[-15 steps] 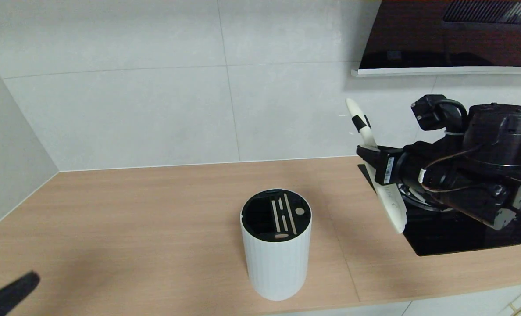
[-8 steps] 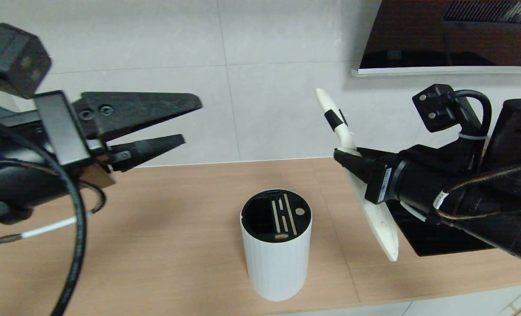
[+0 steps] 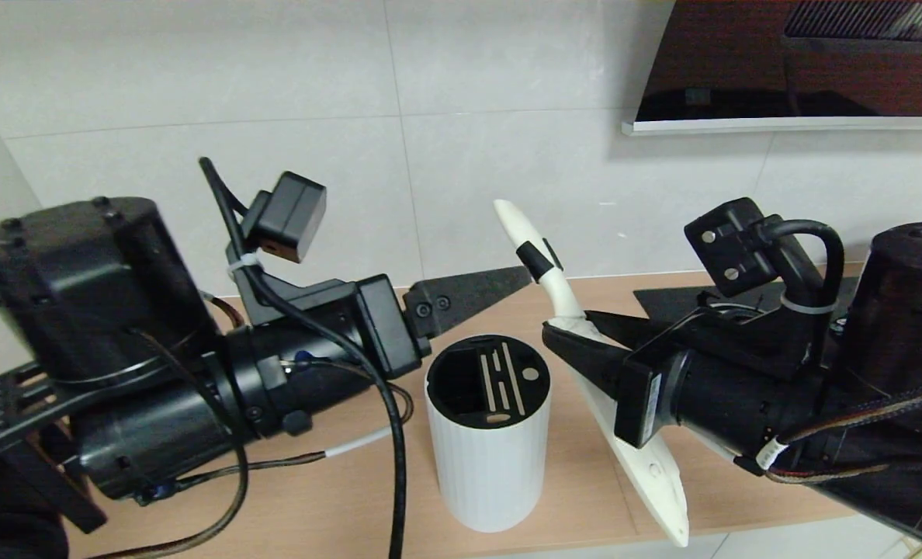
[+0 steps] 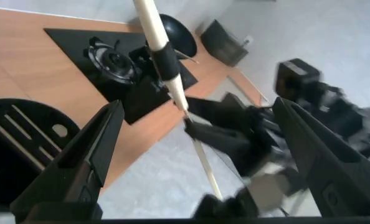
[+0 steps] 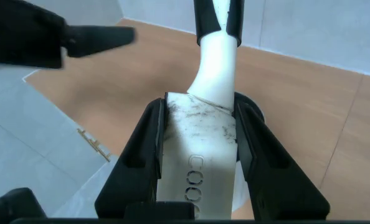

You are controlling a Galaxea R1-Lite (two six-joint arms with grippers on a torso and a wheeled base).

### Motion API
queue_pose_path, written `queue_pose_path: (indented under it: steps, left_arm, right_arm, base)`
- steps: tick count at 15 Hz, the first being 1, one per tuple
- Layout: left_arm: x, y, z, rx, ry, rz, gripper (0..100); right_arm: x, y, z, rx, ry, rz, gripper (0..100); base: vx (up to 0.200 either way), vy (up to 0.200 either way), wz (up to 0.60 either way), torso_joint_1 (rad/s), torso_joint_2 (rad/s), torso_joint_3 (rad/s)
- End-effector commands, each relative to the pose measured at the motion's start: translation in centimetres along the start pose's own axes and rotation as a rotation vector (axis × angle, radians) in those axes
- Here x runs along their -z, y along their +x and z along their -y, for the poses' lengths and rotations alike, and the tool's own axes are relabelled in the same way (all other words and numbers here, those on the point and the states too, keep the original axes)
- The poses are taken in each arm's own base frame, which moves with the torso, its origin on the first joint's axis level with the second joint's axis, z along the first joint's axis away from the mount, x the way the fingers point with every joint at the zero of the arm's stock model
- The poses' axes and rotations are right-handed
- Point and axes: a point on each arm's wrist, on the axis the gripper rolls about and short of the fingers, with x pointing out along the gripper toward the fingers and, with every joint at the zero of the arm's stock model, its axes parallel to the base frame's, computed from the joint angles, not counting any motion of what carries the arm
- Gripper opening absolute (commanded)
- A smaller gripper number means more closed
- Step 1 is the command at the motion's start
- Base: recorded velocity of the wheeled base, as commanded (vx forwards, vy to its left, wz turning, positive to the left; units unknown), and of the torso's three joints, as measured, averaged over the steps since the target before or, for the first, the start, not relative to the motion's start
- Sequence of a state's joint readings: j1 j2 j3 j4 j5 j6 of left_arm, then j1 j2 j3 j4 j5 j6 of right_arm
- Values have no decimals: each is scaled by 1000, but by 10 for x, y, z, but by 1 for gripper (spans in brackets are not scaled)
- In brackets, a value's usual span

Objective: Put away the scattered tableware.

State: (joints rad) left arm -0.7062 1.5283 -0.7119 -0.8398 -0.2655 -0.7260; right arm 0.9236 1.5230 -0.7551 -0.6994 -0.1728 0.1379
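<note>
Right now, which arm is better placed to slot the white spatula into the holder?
Right. The right gripper is shut on the white spatula, blade pointing down beside the holder. The left gripper is open and empty near the handle, so it would likely need a handover first.

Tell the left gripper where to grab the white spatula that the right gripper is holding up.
Take the handle at the black band, above the right gripper, coming from the robot's left. The right gripper clamps the white spatula's neck and the blade hangs low; the handle sticks up free, facing the open left gripper.
</note>
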Motion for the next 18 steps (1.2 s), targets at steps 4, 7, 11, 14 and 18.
queue_pose_path:
  steps: [4,7,11,14,18]
  left_arm:
    - [18,22,-9,-51,-11,-17,100]
    - [19,23,-5,-33,-8,-17,100]
    - [22,28,-8,-42,-14,-27,100]
    - [24,31,-11,-44,-16,-27,100]
    - [25,35,-13,-58,-13,1,100]
  right_arm:
    - [7,3,-6,-19,-7,-26,0]
    - [12,3,-7,-24,-10,-45,0]
    - [18,0,-15,-60,-17,-66,0]
    - [20,-1,-17,-68,-19,-71,0]
    - [25,-3,-22,-90,-27,-90,0]
  base:
    - [0,0,0,0,0,0]
    - [0,0,0,0,0,0]
    - [0,0,0,0,0,0]
    - [0,0,0,0,0,0]
    - [0,0,0,0,0,0]
